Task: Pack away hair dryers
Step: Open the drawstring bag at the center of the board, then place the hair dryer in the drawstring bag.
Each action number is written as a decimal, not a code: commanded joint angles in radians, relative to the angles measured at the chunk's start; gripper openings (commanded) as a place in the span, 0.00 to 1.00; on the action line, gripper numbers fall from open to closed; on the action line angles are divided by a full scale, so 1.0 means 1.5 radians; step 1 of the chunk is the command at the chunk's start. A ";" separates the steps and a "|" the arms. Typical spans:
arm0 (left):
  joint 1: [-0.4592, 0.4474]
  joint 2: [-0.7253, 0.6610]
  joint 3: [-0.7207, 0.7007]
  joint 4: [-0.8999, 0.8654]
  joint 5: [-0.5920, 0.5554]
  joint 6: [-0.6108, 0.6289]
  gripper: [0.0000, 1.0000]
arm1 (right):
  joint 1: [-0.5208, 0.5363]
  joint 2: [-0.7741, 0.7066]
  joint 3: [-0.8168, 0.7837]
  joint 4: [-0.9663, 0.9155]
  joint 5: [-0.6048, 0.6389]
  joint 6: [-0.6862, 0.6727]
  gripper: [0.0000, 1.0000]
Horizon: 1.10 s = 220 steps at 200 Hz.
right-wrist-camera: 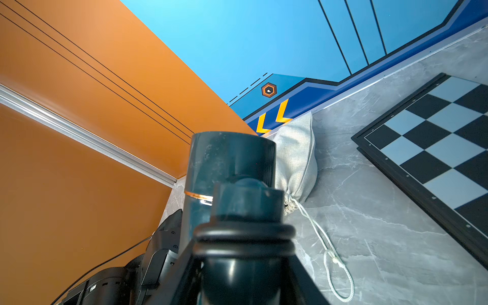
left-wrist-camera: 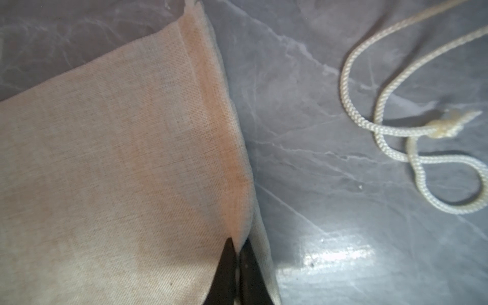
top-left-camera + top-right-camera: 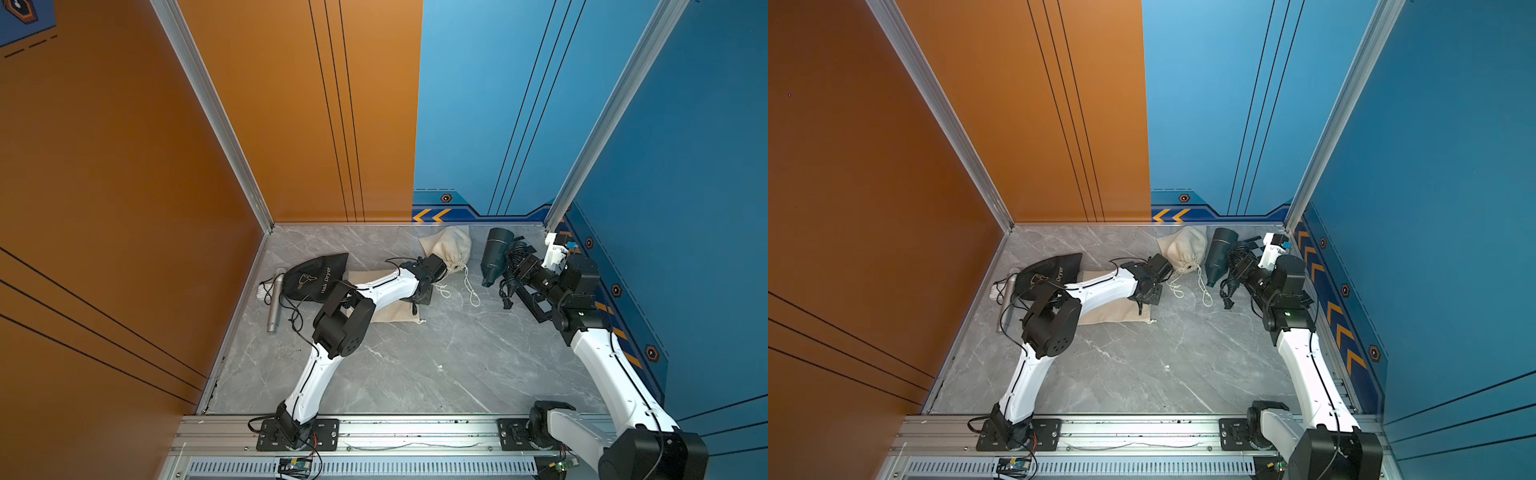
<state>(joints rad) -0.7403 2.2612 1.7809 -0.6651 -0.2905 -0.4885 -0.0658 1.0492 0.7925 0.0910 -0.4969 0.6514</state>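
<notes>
Pinching the hem of the flat beige pouch (image 2: 105,171) with the left gripper (image 2: 239,247) — tips fully closed on the cloth. Off to one side of those tips, apart from the pouch, a knotted white drawstring (image 2: 383,126) on the marble tabletop (image 2: 317,158). Clamping the handle of the blackish teal dryer (image 1: 229,163) in the right gripper (image 3: 514,269), barrel straight ahead of the fingers. Just past the barrel — touching or only near, cannot tell — a stuffed beige pouch (image 1: 295,158).

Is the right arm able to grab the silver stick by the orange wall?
Probably not. The right gripper holds the dark teal plastic hair dryer, and the slim silver rod lies far across, beyond the left arm.
</notes>
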 commanded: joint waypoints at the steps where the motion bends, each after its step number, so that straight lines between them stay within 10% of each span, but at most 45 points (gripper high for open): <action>1: 0.004 -0.030 0.000 -0.013 0.006 0.010 0.06 | -0.002 -0.002 0.002 0.066 -0.020 0.007 0.21; 220: 0.026 -0.258 -0.128 0.043 -0.002 0.232 0.00 | 0.182 -0.026 -0.131 -0.070 -0.149 -0.041 0.21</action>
<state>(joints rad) -0.7189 1.9320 1.6035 -0.6327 -0.2546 -0.1719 0.1848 1.0264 0.6327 -0.0200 -0.6571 0.6014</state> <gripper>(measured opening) 0.055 0.444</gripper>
